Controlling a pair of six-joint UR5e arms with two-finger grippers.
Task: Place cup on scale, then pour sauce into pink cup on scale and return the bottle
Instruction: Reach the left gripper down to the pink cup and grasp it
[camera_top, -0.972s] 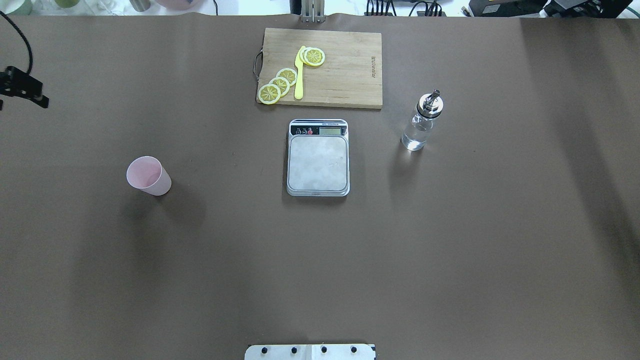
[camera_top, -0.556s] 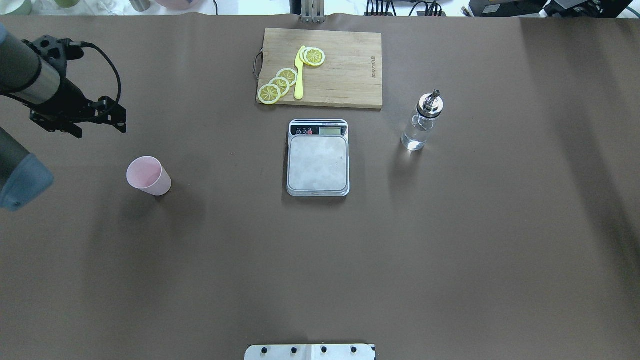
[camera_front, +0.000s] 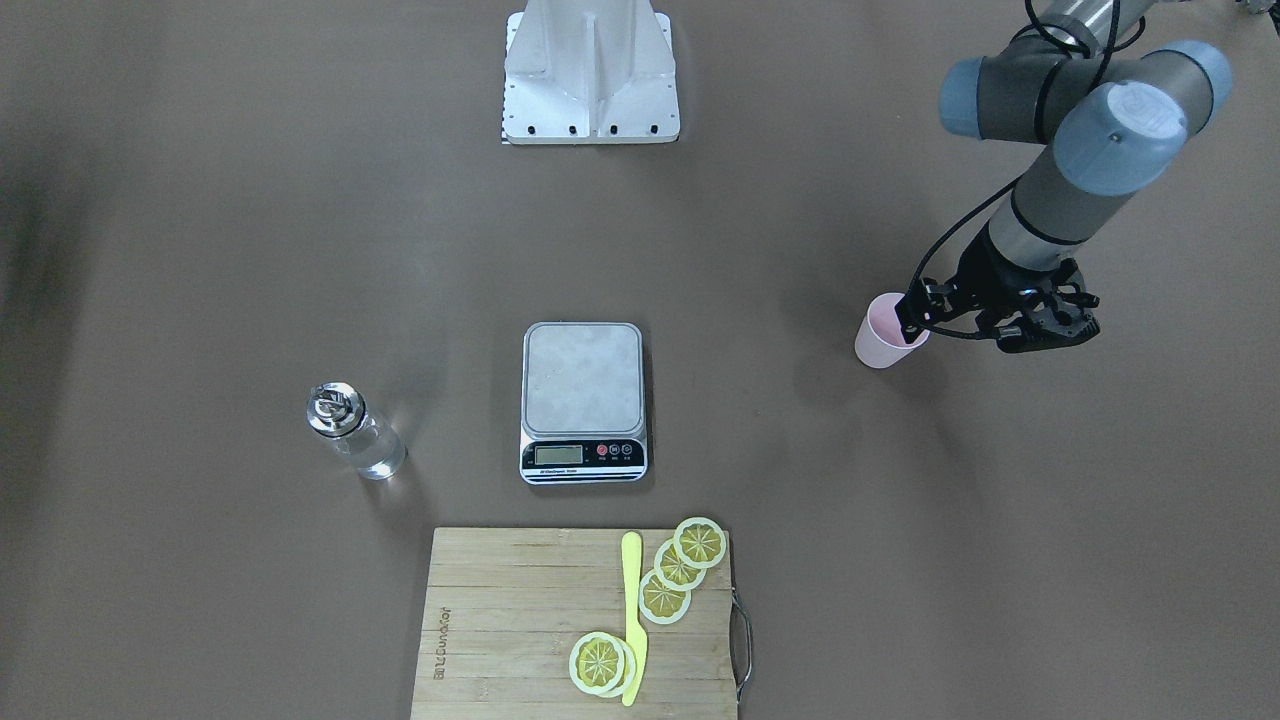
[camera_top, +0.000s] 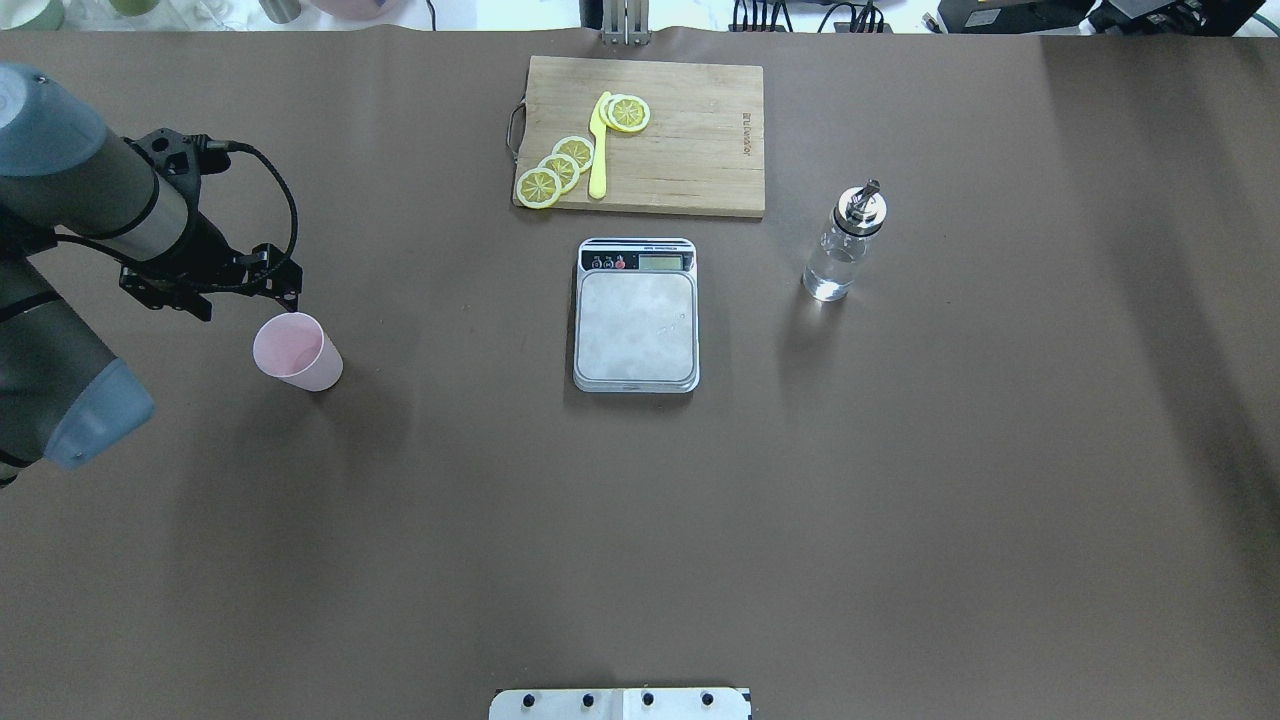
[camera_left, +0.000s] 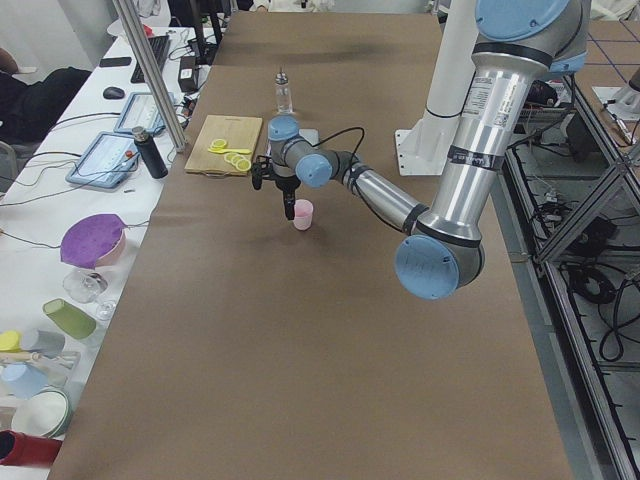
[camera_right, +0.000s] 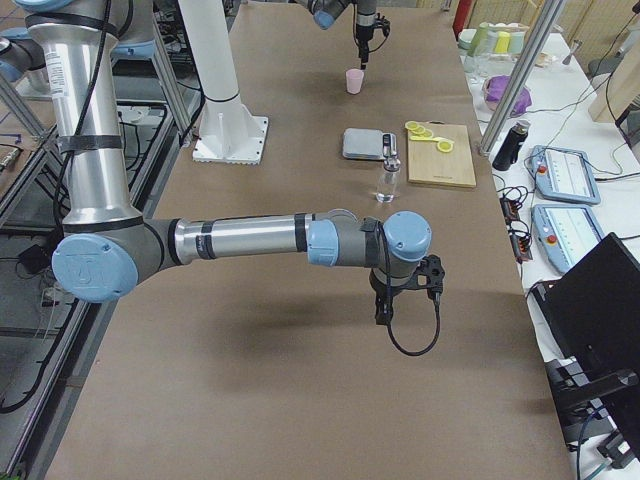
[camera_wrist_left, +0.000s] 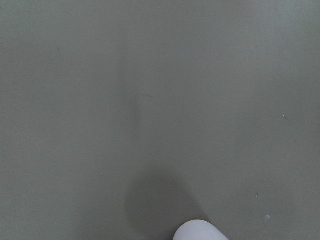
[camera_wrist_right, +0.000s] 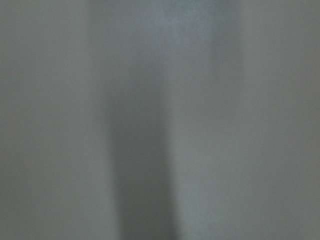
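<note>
The pale pink cup (camera_top: 296, 350) stands upright on the brown table at the left, but at the right in the front view (camera_front: 885, 345). My left gripper (camera_top: 290, 290) points down just behind the cup's far rim, close to it and not holding it. It is open. The left wrist view shows only the cup's base end. The steel scale (camera_top: 636, 315) lies bare at the centre. The glass bottle (camera_top: 843, 248) with clear sauce (camera_top: 828, 275) stands right of the scale. My right gripper (camera_right: 385, 305) hangs over bare table far from all of them. It is open.
A wooden cutting board (camera_top: 690, 140) with lemon slices and a yellow knife (camera_top: 598, 150) lies just behind the scale. The robot's white base (camera_front: 590, 80) is at the near edge. Brown table stretches between the cup and the scale.
My left arm has swung in from the left edge, right and down, and its gripper now sits beside the cup. The cup, scale and bottle have not moved.
</note>
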